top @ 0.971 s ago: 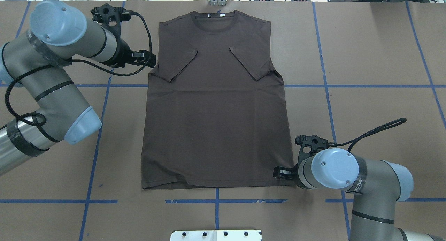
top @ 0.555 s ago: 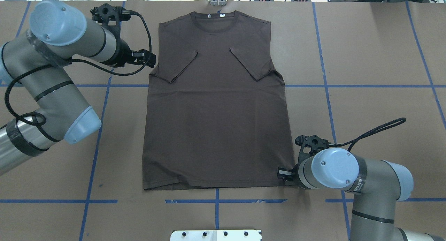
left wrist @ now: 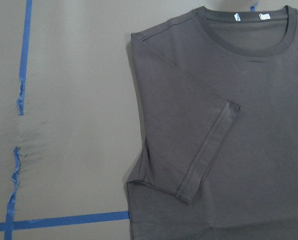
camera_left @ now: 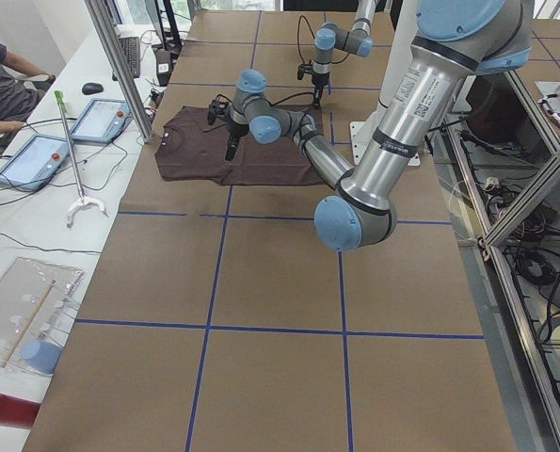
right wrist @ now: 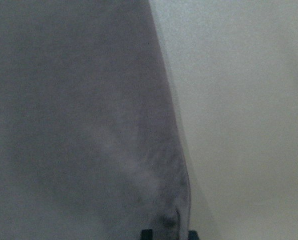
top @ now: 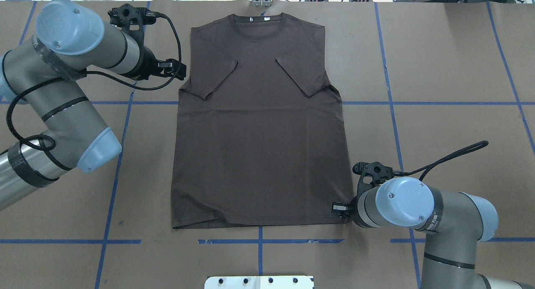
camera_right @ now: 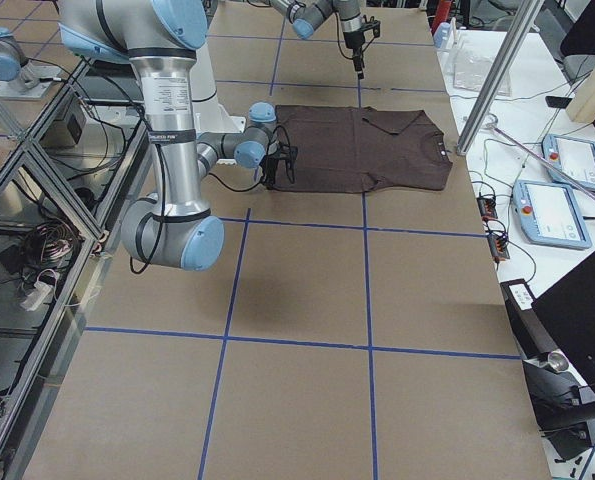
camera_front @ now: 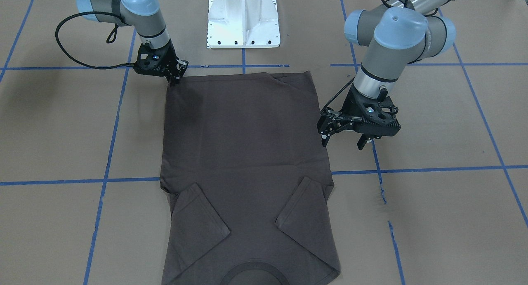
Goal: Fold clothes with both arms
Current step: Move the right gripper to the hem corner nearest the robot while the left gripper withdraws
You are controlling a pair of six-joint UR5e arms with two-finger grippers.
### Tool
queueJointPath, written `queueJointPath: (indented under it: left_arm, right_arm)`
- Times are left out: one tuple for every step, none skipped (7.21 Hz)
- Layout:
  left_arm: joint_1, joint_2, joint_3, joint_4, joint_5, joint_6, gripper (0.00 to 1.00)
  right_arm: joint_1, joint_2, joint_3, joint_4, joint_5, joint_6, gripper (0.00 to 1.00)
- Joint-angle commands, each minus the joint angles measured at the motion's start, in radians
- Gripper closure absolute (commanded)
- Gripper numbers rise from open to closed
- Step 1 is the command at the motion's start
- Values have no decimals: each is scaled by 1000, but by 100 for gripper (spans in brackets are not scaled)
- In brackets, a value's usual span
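Starting to pinch the shirt at its near right hem corner, the right hand sits low on the worktop. Its fingers are still closing on the cloth, which puckers at their tips in the wrist view. The right arm is bent, with the wrist turned down over that corner. The left hand hangs above the worktop just beside the shirt's left edge, fingers spread apart, pointing down and holding nothing. The shirt lies flat, collar away from the robot, both sleeves folded in over the chest.
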Motion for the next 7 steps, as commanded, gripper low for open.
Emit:
queueJointPath:
  left_arm:
    - [0, 7, -1, 0, 1, -5, 0]
    - [0, 25, -7, 0, 0, -14, 0]
    - [2, 71, -37, 0, -3, -43, 0]
    - [29, 169, -117, -9, -8, -231, 0]
    - [143, 267, -230, -9, 4, -399, 0]
    - [263, 306, -266, -8, 79, -552, 0]
    - [416, 308, -262, -2, 175, -713, 2]
  right_arm:
    - [0, 0, 19, 1, 15, 0, 100]
    - [3, -1, 35, 1, 15, 0, 100]
    - [5, 2, 55, 1, 15, -1, 100]
    - [6, 8, 63, 1, 14, -1, 100]
    - [9, 12, 71, 3, 11, -1, 100]
    - [11, 11, 94, 2, 11, -1, 100]
    - [17, 9, 106, 3, 14, -1, 100]
